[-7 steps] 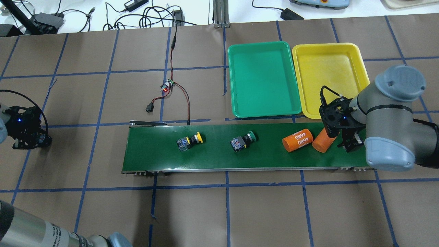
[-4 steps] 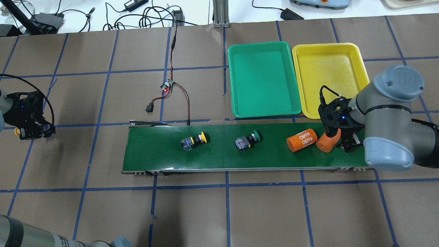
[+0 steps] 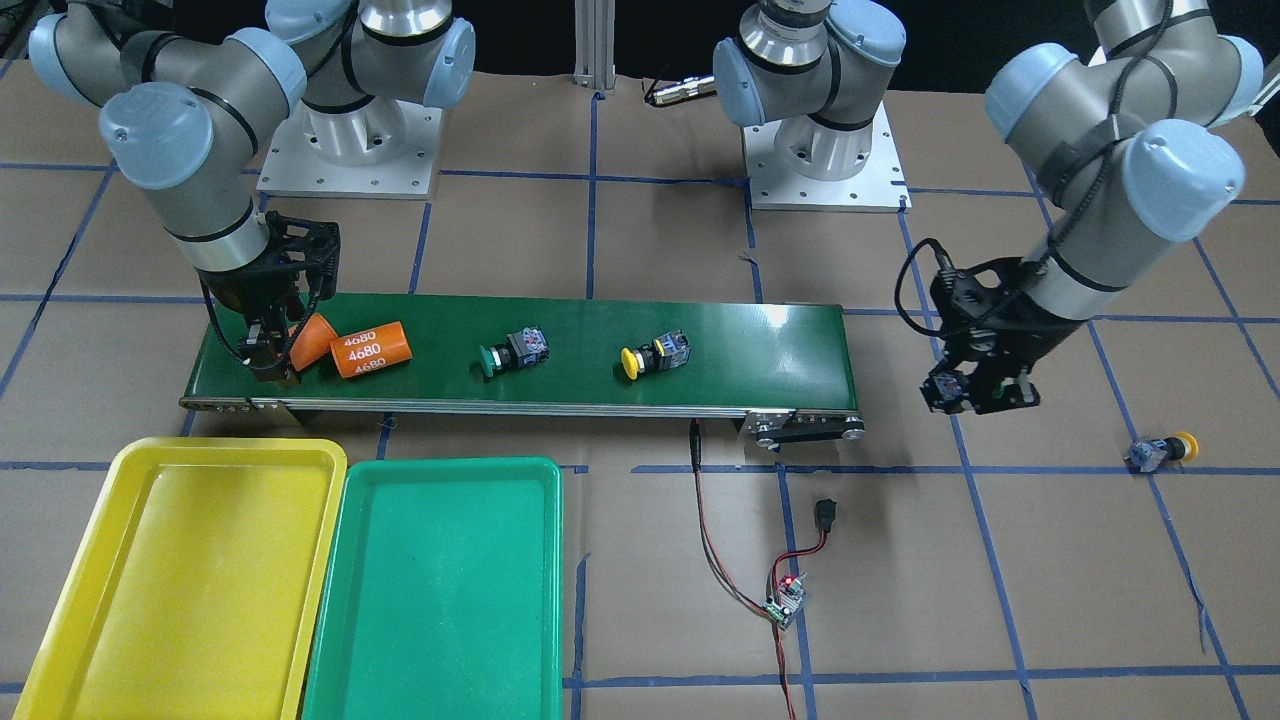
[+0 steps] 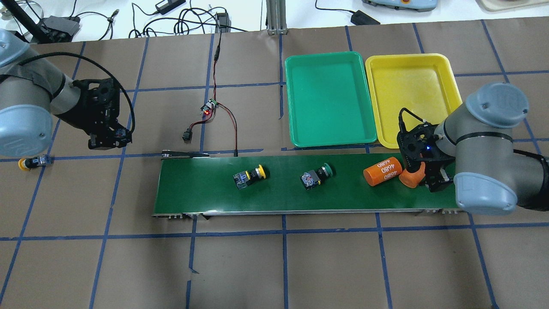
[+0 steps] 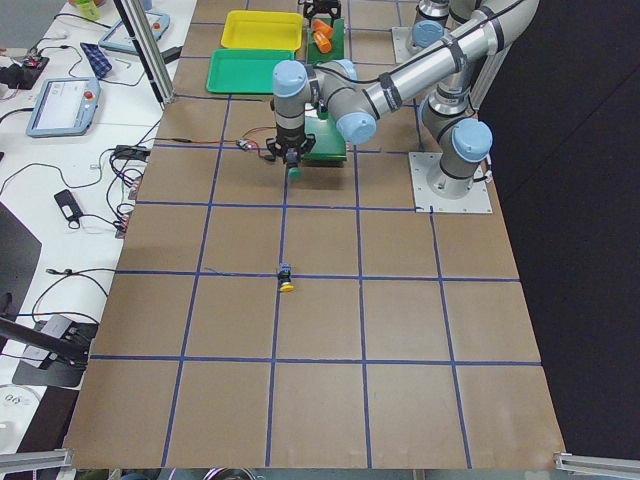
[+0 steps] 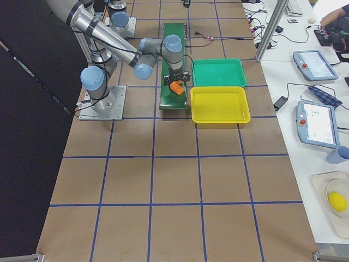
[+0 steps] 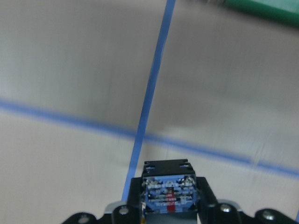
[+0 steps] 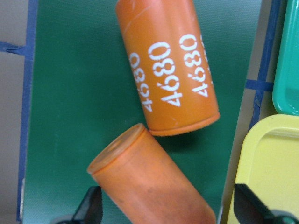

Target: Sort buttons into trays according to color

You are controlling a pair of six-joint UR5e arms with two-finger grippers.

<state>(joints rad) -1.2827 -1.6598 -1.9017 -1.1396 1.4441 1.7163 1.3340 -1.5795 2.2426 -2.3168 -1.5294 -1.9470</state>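
Papered table point(image 4: 240, 266): button point(image 7: 167, 196), seemingly green, clamped in left gripper point(image 3: 976, 394).

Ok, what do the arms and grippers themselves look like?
Left arm and right arm: silver tubes, pale blue-grey joint caps. Left gripper and right gripper: black skeletal frames, each with a looping black cable; a blue light on the right one.

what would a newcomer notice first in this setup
The yellow tray and green tray sit side by side behind the right half of the conveyor belt in the overhead view. On the belt, two orange cylinders lie by the right pincer, which straddles one. A lone yellow button lies far left on the table.
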